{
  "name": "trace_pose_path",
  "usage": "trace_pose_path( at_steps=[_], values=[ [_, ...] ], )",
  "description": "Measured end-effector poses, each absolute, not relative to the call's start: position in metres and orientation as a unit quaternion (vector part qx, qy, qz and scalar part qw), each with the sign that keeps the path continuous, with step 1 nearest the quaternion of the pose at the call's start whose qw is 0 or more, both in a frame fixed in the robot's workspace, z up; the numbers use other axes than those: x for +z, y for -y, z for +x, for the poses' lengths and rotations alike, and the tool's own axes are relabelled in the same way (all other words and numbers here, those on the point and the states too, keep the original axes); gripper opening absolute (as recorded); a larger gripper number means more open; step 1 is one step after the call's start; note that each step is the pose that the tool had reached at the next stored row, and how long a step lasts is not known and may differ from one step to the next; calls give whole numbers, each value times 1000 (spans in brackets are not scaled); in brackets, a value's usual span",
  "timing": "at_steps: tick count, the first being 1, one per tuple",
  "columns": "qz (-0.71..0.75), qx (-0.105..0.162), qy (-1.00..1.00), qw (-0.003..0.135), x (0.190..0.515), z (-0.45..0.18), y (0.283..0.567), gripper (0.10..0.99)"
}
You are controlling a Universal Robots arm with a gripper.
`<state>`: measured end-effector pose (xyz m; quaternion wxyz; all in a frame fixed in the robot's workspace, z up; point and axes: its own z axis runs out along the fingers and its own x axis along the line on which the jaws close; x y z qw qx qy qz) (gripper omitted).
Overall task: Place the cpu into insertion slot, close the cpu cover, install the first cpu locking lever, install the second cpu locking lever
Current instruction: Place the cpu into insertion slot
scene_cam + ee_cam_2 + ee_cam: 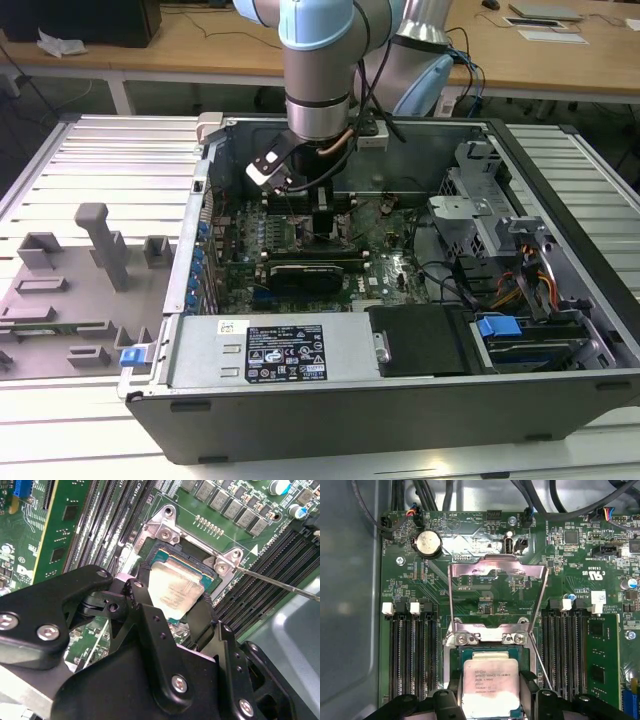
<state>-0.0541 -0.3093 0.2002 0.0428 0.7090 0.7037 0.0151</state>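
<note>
grey slatted table bears open case, jaws gripping cpu.

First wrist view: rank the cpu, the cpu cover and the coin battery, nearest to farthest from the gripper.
1. cpu, held at its sides by the gripper.
2. cpu cover, swung open, beyond the cpu.
3. coin battery, past the cover's far end.

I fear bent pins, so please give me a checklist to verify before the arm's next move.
1. The cpu gripped by the pincer: ok.
2. The cpu cover swung open, off the insertion slot: ok.
3. The cpu over the insertion slot: ok.
4. The cpu level with the slot: cannot tell.
5. One locking lever released, clear of the slot: ok.
</note>
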Motion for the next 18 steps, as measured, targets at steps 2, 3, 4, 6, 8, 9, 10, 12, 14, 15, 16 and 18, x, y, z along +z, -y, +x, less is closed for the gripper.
trace_pose_path(
  at_steps=[2,3,4,6,8,9,10,12,14,15,16,18],
  values=[
    [709,15,-704,43,200,-54,309,541],
    [709,15,-704,43,200,-54,309,553],
    [709,15,-704,43,200,-54,309,616],
    [709,15,-704,43,200,-54,309,616],
    [709,15,-704,43,200,-54,309,616],
    [709,15,-704,43,201,-54,309,616],
    [709,15,-704,43,205,-54,309,616],
    [709,15,-704,43,209,-54,309,616],
    [709,15,-704,43,210,-54,309,616],
    [709,15,-704,43,210,-54,309,616],
    [709,15,-704,43,210,-54,309,616],
    [709,15,-704,43,210,-54,309,604]
  ],
)
